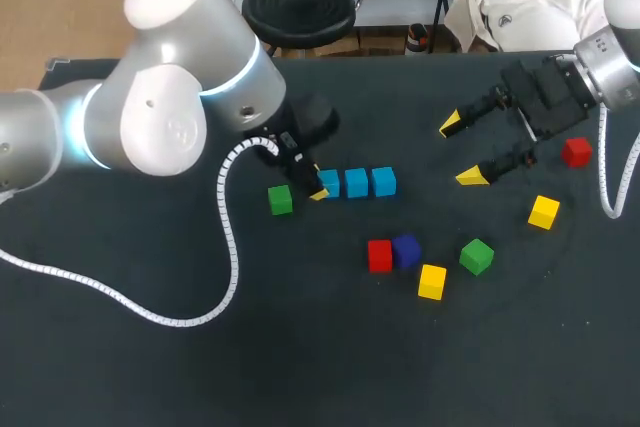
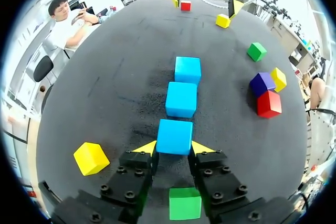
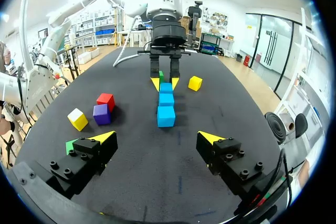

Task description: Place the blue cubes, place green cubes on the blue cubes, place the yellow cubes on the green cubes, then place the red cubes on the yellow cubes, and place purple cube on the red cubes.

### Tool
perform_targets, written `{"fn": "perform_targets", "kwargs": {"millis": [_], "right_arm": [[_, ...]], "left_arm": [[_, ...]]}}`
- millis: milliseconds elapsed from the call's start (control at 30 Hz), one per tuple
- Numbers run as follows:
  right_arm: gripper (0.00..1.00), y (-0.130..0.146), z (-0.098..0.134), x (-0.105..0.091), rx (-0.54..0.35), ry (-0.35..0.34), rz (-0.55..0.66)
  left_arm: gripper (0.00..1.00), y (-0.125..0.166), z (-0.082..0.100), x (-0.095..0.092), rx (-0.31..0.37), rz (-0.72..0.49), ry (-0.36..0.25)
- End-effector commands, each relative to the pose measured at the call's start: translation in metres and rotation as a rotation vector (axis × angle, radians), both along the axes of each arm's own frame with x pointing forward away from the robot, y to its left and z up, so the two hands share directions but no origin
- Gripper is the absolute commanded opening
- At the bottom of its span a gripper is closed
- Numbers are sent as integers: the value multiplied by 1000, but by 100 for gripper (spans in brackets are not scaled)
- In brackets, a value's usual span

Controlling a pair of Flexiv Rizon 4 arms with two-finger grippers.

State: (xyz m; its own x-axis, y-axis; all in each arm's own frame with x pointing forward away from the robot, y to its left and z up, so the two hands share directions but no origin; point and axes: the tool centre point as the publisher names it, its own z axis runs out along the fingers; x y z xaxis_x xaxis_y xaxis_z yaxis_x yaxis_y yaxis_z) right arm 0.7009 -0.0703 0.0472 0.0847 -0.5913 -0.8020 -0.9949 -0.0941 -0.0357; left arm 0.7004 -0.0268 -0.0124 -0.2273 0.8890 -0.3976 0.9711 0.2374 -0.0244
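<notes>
bright, even overhead room light, faint soft shadows

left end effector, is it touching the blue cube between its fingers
Touching. The left wrist view shows both yellow tips of the left end effector against opposite sides of the blue cube, no gap.

Near the middle of the table [image 1: 120, 367] sits a row of three cubes [image 1: 357, 183], side by side, left to right. Around its left-end cube [image 2: 174, 136], the left gripper [image 2: 174, 149], a finger against each side. Left of the row, apart: a lone cube [image 1: 280, 199]. In front of the row: a touching pair [image 1: 383, 256], then, rightward, the frontmost cube [image 1: 431, 281] and a right-front cube [image 1: 477, 256]. Behind and right of the row hangs the right gripper [image 1: 465, 152], fingers wide apart. Right of it: a far-right cube [image 1: 575, 152], with a mid-right cube [image 1: 544, 212] before it.
</notes>
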Motion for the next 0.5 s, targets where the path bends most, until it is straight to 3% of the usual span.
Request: {"fn": "perform_targets", "kwargs": {"millis": [33, 500], "right_arm": [[100, 0, 0, 0, 1, -1, 0], [100, 0, 0, 0, 1, -1, 0]], "left_arm": [[0, 0, -2, 2, 3, -2, 6], [0, -1, -4, 3, 5, 1, 14]]}}
